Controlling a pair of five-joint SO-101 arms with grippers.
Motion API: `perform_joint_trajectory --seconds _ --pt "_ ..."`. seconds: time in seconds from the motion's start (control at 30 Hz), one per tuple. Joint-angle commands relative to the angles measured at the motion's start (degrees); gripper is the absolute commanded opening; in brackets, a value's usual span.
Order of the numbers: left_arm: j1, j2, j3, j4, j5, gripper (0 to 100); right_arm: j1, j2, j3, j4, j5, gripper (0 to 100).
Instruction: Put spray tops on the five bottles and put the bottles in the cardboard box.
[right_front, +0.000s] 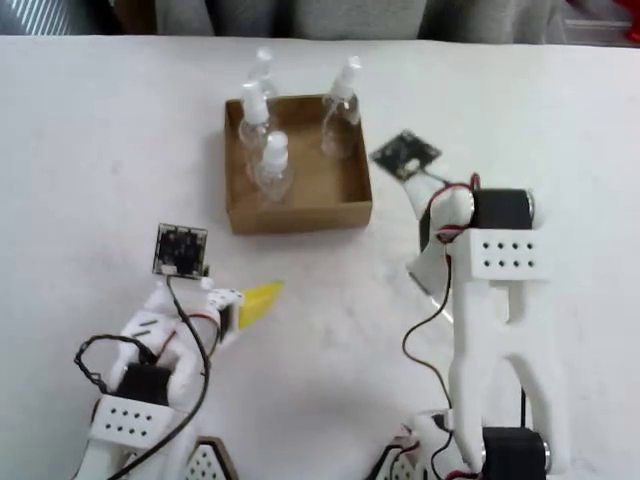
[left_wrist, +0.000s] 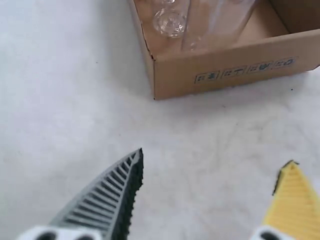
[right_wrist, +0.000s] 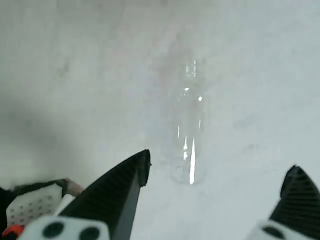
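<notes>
White bench (right_front: 100, 150) with two arms, seen from above and from each wrist. The cardboard box (right_front: 300, 215) stands open-topped at the middle rear of the bench. Its front wall faces the left tool (left_wrist: 215, 159), whose grey and yellow fingers are spread wide over bare bench, well short of the box and gripping nothing. The right tool (right_wrist: 220, 164) is likewise spread, with both dark fingers apart and nothing pinched. Just beyond its fingertips, on the line between them, a loose bottle (right_wrist: 187, 130) lies on its side on the bench. Three capped bottles (right_front: 272, 165) stand upright inside the box, two near its left wall and one at the rear right. A fourth bottle (right_front: 262, 68) with a spray top shows at the rear left edge, and whether it stands inside the box or just behind it cannot be told. No spray top can be made out on the loose bottle. It appears to be thin, clear, empty plastic, so it is probably very light, smooth and free to roll, and it would likely dent under a hard squeeze. A grasp across the middle of the barrel, fingers square to its long axis and closed gently, seems safest.
</notes>
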Motion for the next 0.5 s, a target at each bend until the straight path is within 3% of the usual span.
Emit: perform_joint_trajectory --seconds 0.0,0.2,0.47 --pt "-0.4 -0.5 -0.4 0.6 -0.8 40 2.9 -2.2 6.2 -4.7 4.5 37.0" --pt "-0.4 -0.5 -0.4 0.6 -0.8 40 4.5 -1.7 18.3 -16.9 7.4 37.0" --pt "-0.4 -0.5 -0.4 0.6 -0.8 40 0.2 -1.5 20.7 -21.0 3.4 36.9"
